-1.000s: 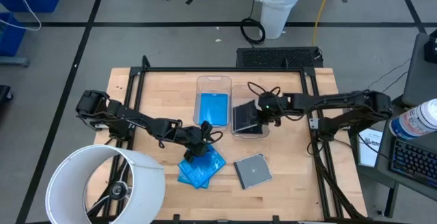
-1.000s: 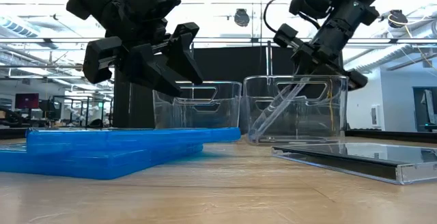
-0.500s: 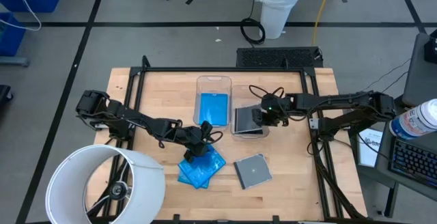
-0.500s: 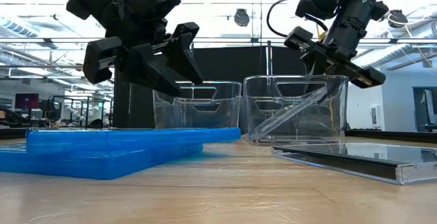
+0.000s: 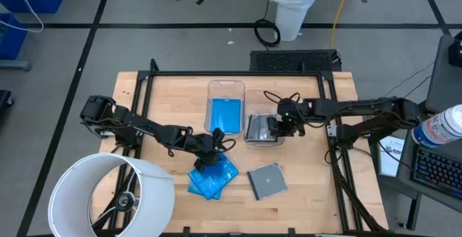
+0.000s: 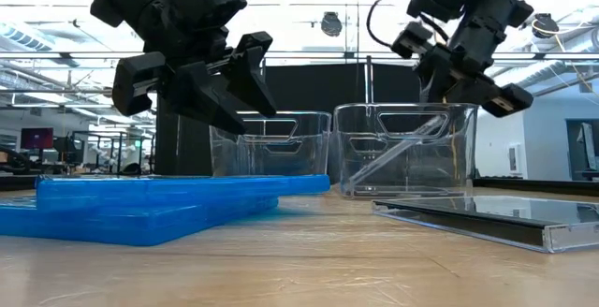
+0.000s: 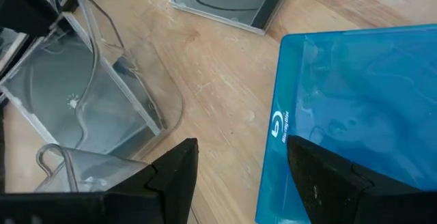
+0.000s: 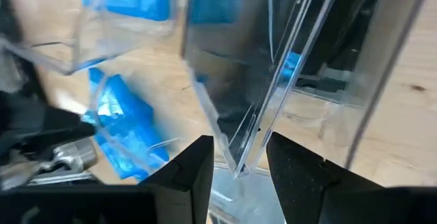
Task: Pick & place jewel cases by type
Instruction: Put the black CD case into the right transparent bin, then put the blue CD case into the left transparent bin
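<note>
Blue cases [image 5: 214,176] lie stacked flat on the table [image 5: 310,186], near side of the blue-filled bin [image 5: 225,107], right under the left gripper [image 5: 210,152], whose jaws are spread, empty; left arm nearest. A grey case [image 5: 268,181] lies flat, beside the stack. Another grey case [image 6: 398,150] leans tilted inside the neighbouring bin [image 5: 261,118]. The right gripper [image 6: 466,66] is above that bin, jaws spread, empty; a second ago it held that case, now released and risen.

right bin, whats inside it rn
A dark grey jewel case leans tilted inside the right bin, with the open right end effector above it. Whether anything lies flat beneath it cannot be seen.
</note>
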`<state>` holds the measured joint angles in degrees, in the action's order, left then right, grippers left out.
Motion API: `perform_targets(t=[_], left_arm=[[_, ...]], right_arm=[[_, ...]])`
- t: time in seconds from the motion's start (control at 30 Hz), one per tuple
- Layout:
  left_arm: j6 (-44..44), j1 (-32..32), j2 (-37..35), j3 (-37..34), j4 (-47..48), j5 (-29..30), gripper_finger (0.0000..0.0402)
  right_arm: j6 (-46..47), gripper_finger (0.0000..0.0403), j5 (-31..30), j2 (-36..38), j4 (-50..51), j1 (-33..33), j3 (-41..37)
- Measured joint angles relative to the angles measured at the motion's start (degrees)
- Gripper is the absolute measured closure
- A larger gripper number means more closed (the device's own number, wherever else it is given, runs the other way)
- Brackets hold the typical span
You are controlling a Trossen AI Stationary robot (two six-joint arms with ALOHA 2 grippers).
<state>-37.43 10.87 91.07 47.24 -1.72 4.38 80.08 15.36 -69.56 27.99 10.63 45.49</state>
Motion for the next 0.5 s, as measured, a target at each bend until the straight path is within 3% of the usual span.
perform_targets(t=[0.5], left_arm=[[0.73, 0.0, 0.0, 0.0, -1.98, 0.19, 0.0174]], right_arm=[[-4.43, 0.0273, -1.49, 7.4, 2.93, 0.51, 0.01]])
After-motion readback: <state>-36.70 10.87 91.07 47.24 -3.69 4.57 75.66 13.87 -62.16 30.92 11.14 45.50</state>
